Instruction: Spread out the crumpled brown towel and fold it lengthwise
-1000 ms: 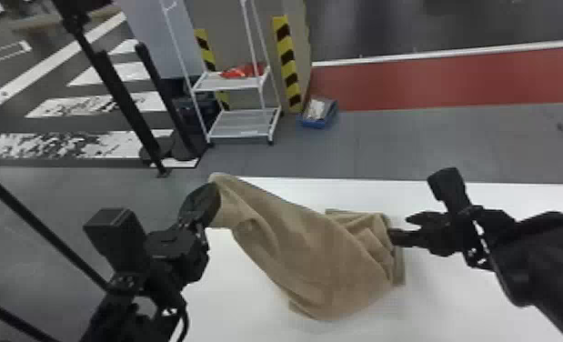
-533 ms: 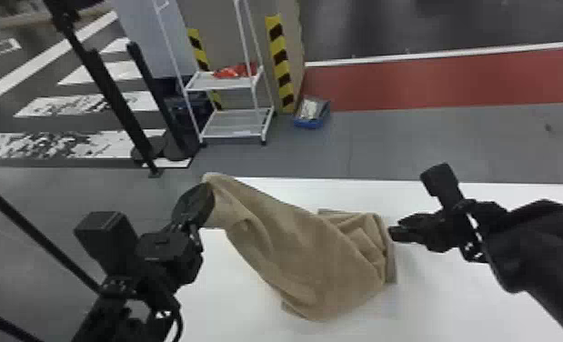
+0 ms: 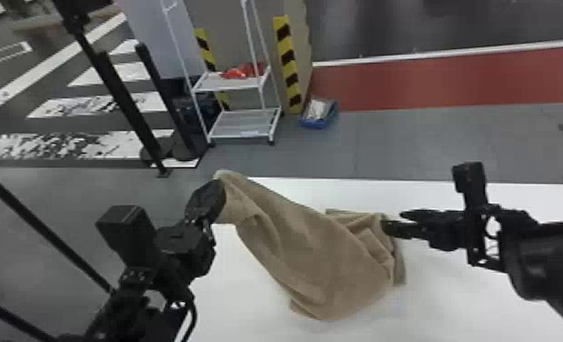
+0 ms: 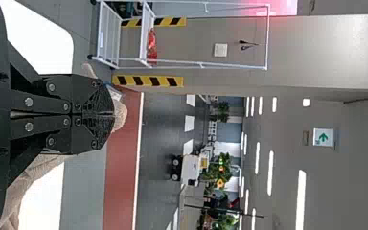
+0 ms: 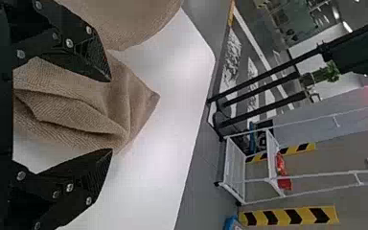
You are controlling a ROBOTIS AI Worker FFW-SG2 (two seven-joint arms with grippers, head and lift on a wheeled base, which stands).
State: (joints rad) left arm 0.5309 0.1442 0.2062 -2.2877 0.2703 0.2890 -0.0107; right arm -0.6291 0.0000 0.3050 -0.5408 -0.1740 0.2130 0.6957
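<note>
Shut on one corner of the brown towel (image 3: 312, 245), my left gripper (image 3: 218, 186) holds it raised at the table's far left. From there the towel slopes down to the white table, its right part bunched in folds. My right gripper (image 3: 391, 220) is at that bunched right edge. In the left wrist view the fingers of my left gripper (image 4: 110, 114) are closed together, with towel (image 4: 120, 115) showing past the tips. In the right wrist view my right gripper (image 5: 111, 115) stands open, folds of towel (image 5: 81, 103) lying between its fingers.
The white table (image 3: 453, 300) extends in front and to the right of the towel. Beyond its far edge, on the floor, stand a white shelf rack (image 3: 243, 123), a blue bin (image 3: 319, 113) and black posts (image 3: 125, 104).
My right gripper still overlaps the towel's right edge. The left gripper keeps its hold on the raised corner.
</note>
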